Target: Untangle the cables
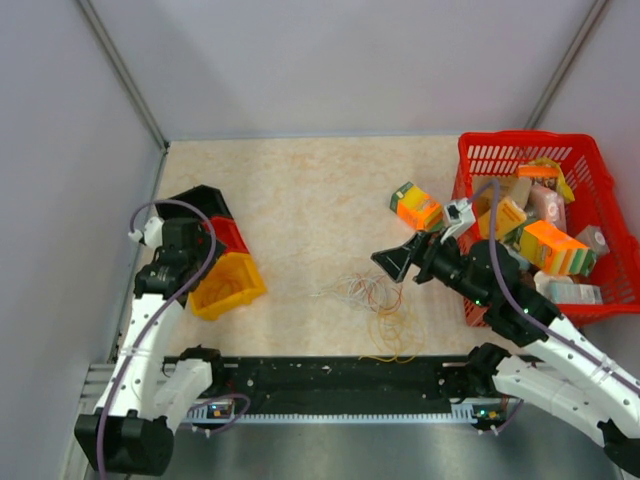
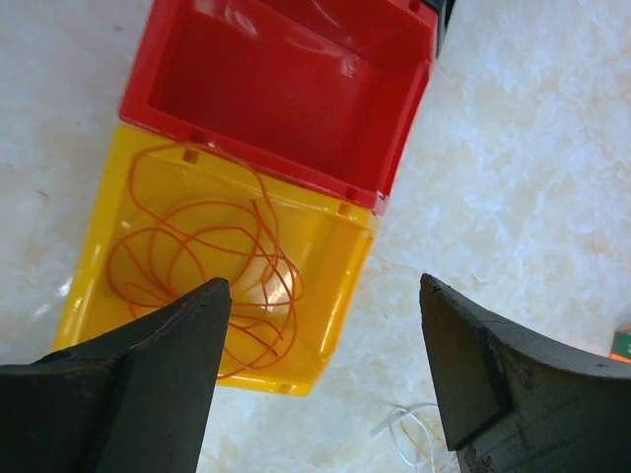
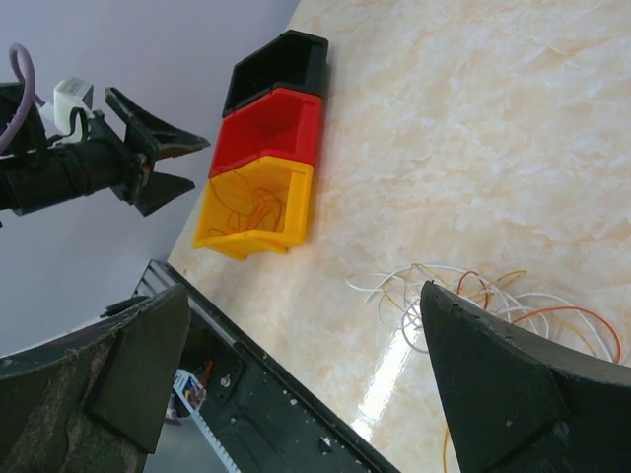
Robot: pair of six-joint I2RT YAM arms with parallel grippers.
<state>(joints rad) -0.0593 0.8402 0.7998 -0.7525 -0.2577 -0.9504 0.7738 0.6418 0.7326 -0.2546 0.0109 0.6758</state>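
Observation:
A loose tangle of thin white, red, orange and yellow cables (image 1: 370, 300) lies on the table near the front middle; it also shows in the right wrist view (image 3: 473, 296). An orange cable (image 2: 207, 266) lies coiled in the yellow bin (image 2: 335, 296), which also shows from above (image 1: 228, 285). My left gripper (image 1: 210, 235) is open and empty above the bins (image 2: 325, 296). My right gripper (image 1: 393, 262) is open and empty, above the table just right of the tangle (image 3: 306, 325).
A red bin (image 1: 230, 235) and a black bin (image 1: 205, 200) sit behind the yellow one. A red basket (image 1: 600, 170) of boxes stands at the right. An orange and green box (image 1: 415, 207) lies beside it. A black rail (image 1: 330, 380) runs along the front edge.

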